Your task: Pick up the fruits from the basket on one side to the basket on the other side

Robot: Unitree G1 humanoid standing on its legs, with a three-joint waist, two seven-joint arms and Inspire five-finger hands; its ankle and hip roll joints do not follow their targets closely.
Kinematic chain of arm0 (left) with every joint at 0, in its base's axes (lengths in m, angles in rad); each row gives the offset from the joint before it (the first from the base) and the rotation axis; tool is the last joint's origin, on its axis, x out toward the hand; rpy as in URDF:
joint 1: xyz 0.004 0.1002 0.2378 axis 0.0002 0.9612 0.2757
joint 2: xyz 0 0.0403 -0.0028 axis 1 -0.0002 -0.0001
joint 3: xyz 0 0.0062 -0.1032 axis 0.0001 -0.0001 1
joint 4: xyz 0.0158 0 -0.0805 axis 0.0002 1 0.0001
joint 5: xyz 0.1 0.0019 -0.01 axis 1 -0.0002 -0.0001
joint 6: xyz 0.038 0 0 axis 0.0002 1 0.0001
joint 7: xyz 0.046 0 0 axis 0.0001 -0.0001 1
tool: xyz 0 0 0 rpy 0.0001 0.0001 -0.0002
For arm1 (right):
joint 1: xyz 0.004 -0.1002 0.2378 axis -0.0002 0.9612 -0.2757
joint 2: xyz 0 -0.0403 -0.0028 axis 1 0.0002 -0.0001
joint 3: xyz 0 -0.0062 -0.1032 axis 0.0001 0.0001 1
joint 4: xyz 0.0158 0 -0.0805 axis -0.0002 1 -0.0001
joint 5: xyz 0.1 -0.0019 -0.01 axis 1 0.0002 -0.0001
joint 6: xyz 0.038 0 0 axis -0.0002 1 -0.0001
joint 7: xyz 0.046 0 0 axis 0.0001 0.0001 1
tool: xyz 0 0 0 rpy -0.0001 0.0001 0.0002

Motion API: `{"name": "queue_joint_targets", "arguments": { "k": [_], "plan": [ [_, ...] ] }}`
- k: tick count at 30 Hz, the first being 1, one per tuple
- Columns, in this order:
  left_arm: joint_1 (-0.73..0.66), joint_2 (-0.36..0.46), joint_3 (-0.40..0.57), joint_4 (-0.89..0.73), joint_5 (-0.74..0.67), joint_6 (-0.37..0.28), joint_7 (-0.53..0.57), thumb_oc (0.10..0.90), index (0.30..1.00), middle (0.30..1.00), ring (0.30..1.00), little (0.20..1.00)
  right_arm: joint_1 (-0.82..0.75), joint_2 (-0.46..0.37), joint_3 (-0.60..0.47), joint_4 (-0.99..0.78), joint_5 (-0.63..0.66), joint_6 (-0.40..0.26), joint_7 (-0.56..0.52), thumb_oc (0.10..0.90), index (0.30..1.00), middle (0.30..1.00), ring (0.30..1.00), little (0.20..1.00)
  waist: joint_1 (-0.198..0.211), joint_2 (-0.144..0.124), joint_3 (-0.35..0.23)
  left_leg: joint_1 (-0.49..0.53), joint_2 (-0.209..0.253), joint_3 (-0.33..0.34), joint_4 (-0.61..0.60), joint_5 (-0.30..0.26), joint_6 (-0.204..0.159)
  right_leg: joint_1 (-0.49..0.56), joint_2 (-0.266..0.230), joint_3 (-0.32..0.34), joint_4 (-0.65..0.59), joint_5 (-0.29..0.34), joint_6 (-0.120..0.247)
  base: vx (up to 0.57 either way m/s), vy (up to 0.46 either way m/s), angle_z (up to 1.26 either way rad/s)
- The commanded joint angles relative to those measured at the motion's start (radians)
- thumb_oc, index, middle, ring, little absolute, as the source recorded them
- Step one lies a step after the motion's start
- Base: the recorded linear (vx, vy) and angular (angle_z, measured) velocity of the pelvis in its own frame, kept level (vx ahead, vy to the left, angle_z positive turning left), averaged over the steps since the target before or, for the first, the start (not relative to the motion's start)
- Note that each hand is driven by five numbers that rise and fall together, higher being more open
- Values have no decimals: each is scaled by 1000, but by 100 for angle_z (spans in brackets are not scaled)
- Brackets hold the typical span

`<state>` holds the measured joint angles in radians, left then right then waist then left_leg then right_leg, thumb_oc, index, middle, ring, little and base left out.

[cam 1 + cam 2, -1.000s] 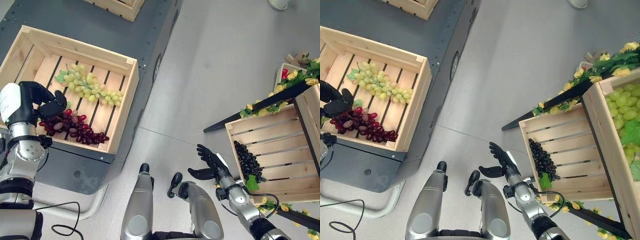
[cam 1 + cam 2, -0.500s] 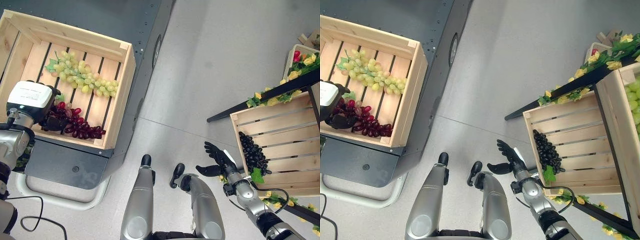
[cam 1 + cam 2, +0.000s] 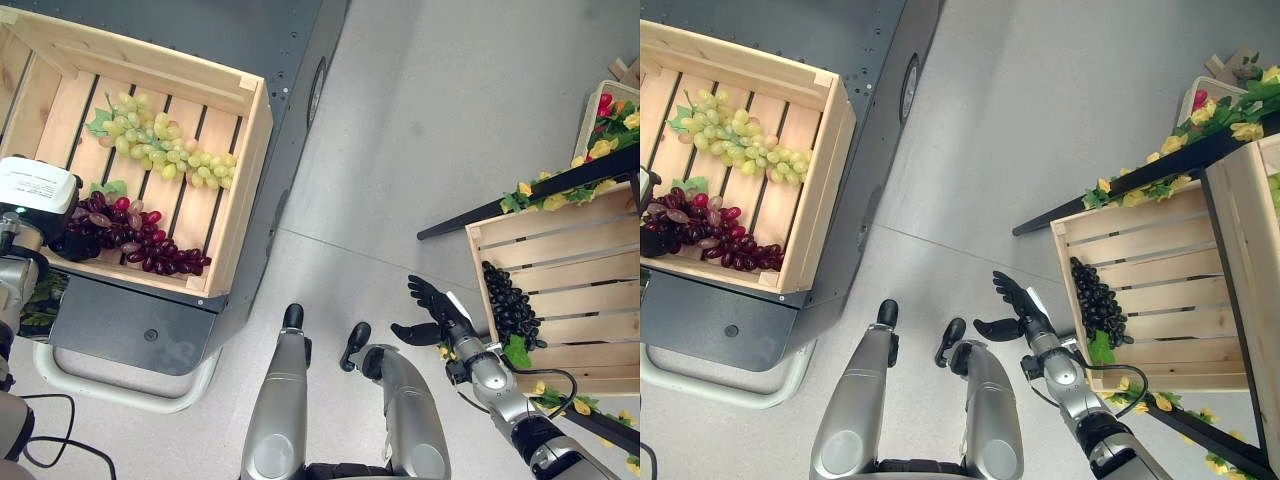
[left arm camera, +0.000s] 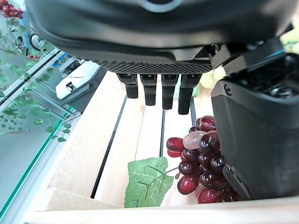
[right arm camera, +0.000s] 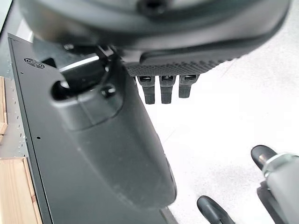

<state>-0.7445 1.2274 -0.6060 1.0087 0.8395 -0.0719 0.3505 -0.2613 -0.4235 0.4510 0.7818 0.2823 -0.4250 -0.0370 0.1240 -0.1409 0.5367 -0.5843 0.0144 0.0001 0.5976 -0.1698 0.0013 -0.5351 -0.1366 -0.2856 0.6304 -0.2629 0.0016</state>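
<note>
Wooden left crate (image 3: 245,190) holding two bunches: green grapes (image 3: 165,152) toward the far side, red grapes (image 3: 135,240) near the front wall. Left hand (image 3: 40,195) poised at the red bunch's stem end, fingers (image 4: 154,88) straight and apart, thumb alongside the berries, nothing clamped. Likely step: reaching to grasp the red bunch. Next: curl round it, lift clear of the wall, carry across. Right crate (image 3: 590,300) holding one black bunch (image 3: 505,305). Right hand (image 3: 435,315) idle beside that crate, fingers spread, empty.

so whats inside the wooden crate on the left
Green grapes and red grapes lie in the wooden crate. The left hand covers the red bunch's near end.
</note>
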Motion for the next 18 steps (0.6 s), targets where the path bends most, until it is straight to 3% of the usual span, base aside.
{"name": "queue_joint_targets", "arguments": {
  "k": [1, 11, 18],
  "plan": [
    [-42, 81, 25, 59, 39, 104, 25, 800, 900, 900, 900, 900, 31, -117, -27, -30, 13, -84, 7, 800, 900, 900, 900, 900, -9, 86, -17, 44, -37, 20, -114, 43, 54, 44, -12, -38, -34, 78, 1, 0, 0, 0],
    [-84, 61, 11, 49, -75, -44, 54, 800, 900, 900, 900, 900, 34, -97, -25, -24, -2, -92, -2, 800, 900, 900, 900, 900, -7, 47, -17, 2, -29, 6, -108, 41, 61, 5, -2, -44, -19, 97, 12, -1, 3, 5],
    [-74, 49, -18, 15, -7, -45, -11, 800, 900, 900, 900, 900, 35, -98, -31, -20, -4, -104, -10, 800, 900, 900, 900, 900, -8, 29, -17, -29, -23, -3, -104, 44, 62, -22, 6, -47, -11, 101, 12, -4, -2, 1]
  ]
}}
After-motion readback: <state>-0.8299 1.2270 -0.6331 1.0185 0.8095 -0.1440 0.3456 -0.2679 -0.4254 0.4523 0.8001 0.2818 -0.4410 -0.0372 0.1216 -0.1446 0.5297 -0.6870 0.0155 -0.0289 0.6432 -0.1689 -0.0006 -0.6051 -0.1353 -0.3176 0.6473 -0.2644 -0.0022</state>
